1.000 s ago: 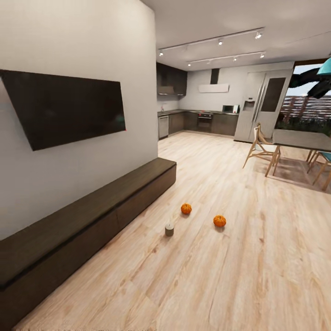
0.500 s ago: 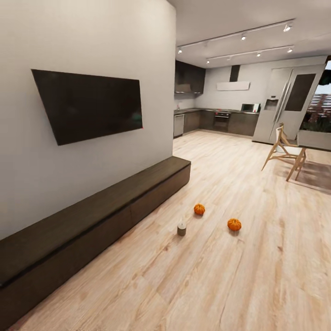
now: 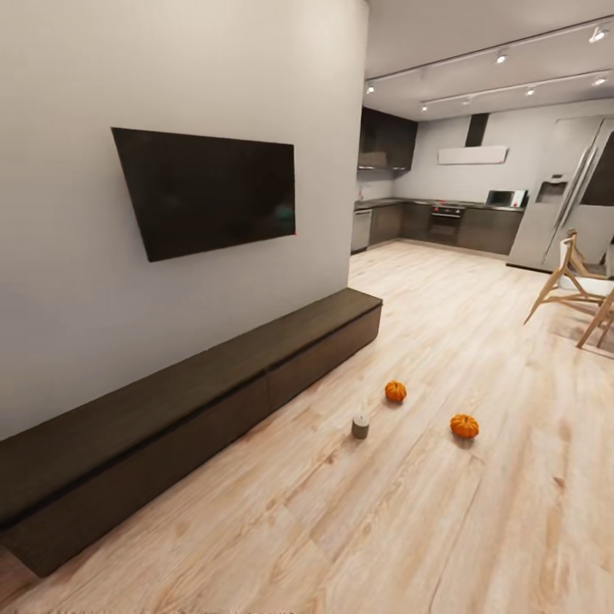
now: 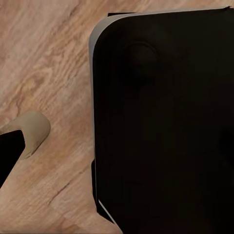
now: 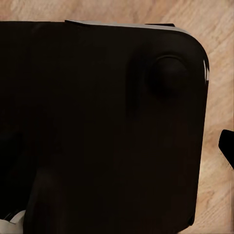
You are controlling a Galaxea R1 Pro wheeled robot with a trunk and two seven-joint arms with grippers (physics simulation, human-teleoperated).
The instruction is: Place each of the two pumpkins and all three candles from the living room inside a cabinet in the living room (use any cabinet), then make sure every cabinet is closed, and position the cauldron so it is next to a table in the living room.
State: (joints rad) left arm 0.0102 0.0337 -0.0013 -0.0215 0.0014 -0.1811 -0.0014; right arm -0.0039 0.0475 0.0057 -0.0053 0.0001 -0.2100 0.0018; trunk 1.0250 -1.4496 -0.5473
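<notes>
Two orange pumpkins lie on the wooden floor in the head view, one nearer the wall (image 3: pixel 395 391) and one further right (image 3: pixel 465 425). A grey-beige candle (image 3: pixel 361 425) stands upright just left of them. The long dark-brown cabinet (image 3: pixel 213 401) runs along the white wall at the left, its fronts flush and shut. The cauldron and the table are out of view. Both wrist views look down on the robot's black body (image 4: pixel 161 122) over the floor; a dark, beige-edged piece like a finger (image 4: pixel 19 141) sits at the left wrist view's edge.
A black TV (image 3: pixel 209 189) hangs on the wall above the cabinet. Light wooden chairs (image 3: pixel 576 286) stand at the right edge. A dark kitchen (image 3: pixel 443 223) and a tall fridge (image 3: pixel 567 213) lie at the far end. Open floor stretches from me to the pumpkins.
The head view has swung left, so everything sits further right in the picture. The dining table and window have slid out at the right. Pumpkins and candle keep their places on the floor.
</notes>
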